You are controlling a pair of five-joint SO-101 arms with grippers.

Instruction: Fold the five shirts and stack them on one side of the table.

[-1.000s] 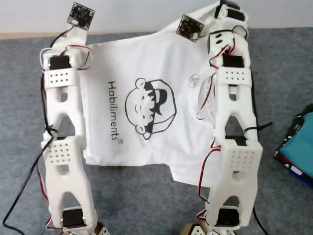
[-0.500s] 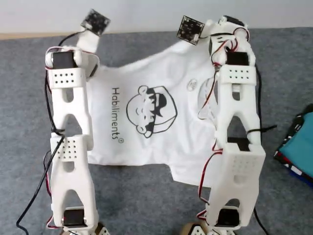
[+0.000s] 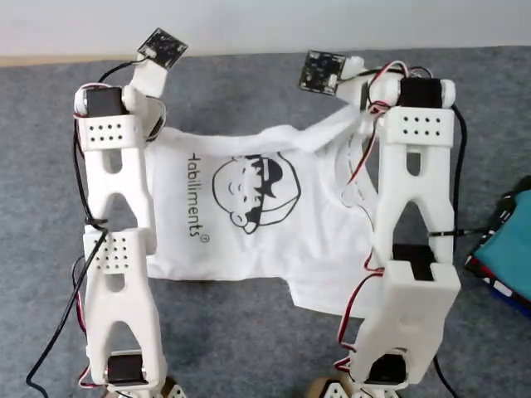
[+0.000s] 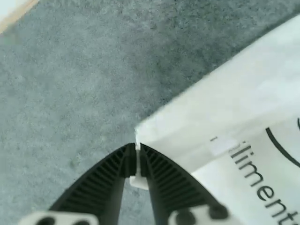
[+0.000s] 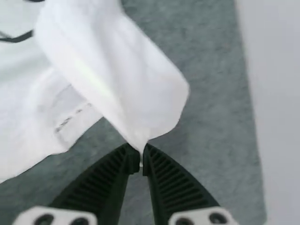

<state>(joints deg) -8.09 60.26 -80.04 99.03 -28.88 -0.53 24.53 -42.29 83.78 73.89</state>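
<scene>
A white shirt (image 3: 249, 240) with a black cartoon-face print lies spread on the grey table between my two arms. My left gripper (image 4: 136, 151) is shut on the shirt's far left edge (image 4: 220, 112), which is doubled over above the printed lettering. My right gripper (image 5: 140, 153) is shut on the far right corner of the shirt (image 5: 117, 79), which hangs from it in a raised, tented fold. In the high view the left arm (image 3: 116, 191) runs along the shirt's left side and the right arm (image 3: 415, 199) covers its right side.
A stack of folded clothes with a teal piece on top (image 3: 508, 240) sits at the table's right edge. A pale wall strip (image 3: 249, 25) borders the far side. Bare grey surface (image 3: 249, 348) lies in front of the shirt.
Both arms drew back toward the near side, pulling the shirt's far edge with them. That edge now folds over toward the print, and the right corner is held lower.
</scene>
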